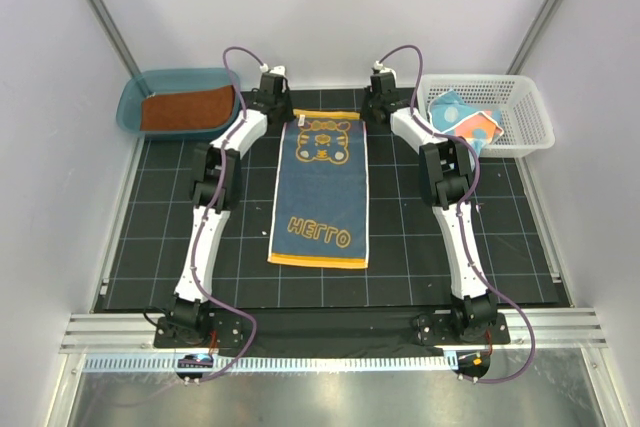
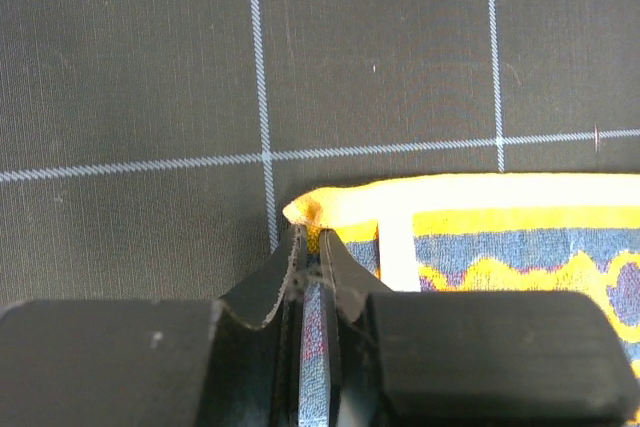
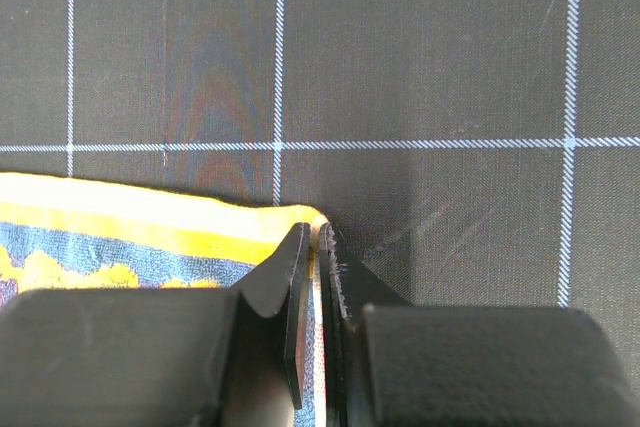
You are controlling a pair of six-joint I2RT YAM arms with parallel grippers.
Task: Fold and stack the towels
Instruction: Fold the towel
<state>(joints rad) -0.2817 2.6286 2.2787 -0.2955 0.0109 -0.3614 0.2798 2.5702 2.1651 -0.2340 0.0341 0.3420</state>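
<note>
Towel fold setup: navy towel [image 1: 322,192] with yellow-orange border lies flat and spread in the middle of the black gridded surface [image 1: 160,217]. Its long axis runs near-to-far away from the robot, with a tiger-face print at the far end and lettering at the near end. We see left claw [image 2: 318,239] at the far-left corner, jaws closed with a bit of border fabric pinched between them. At the far-right corner, right claw [image 3: 314,235] likewise grips the cloth edge, though the pinch looks thin, only the very corner caught. Each arm has its own side, so neither is nearer; the towel body extends from both claws back toward the robot. We judge the coming move as lifting the far edge and carrying it along the long axis to the near edge, claws level so the fold lands square. Cloth looks thin, soft, nearly wrinkle-free. We also note rust-brown towel [image 1: 188,109] in the teal tub [image 1: 135,97] far left, and teal spotted towel [image 1: 462,119] in the white basket [image 1: 520,97] far right, both well apart from either claw.
</note>
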